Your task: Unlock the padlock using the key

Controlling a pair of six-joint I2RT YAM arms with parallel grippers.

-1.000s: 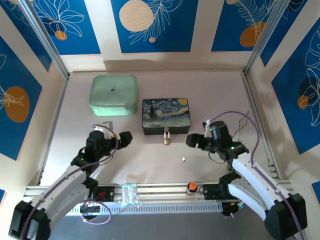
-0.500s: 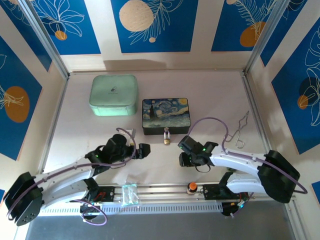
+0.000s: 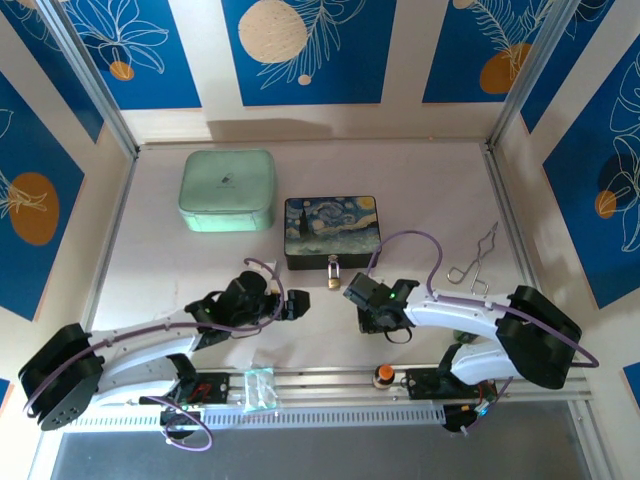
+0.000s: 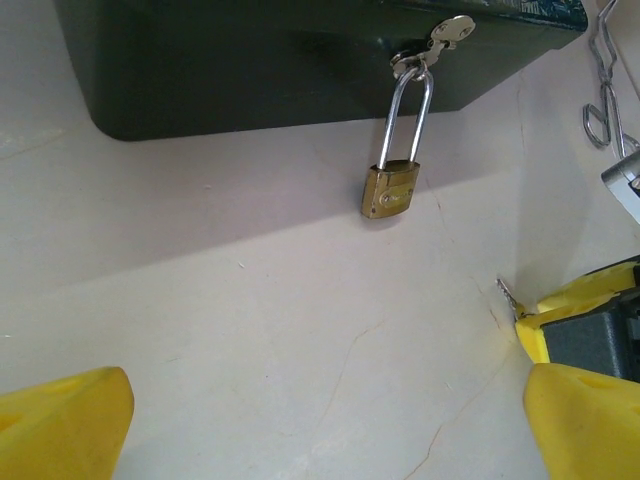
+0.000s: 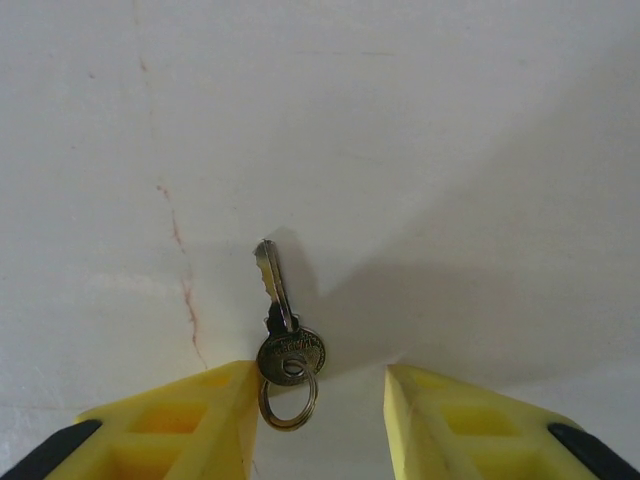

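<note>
Looking from above, I see the padlock hanging at the front of the dark box, with the left tool and right tool low over the bench on either side of it. On the left wrist, the padlock's shackle passes through the box's hasp, and my left tool stands wide. On the right wrist, the key lies on the bench between the narrowed right tool's fingers, its head touching one finger and clear of the other.
</note>
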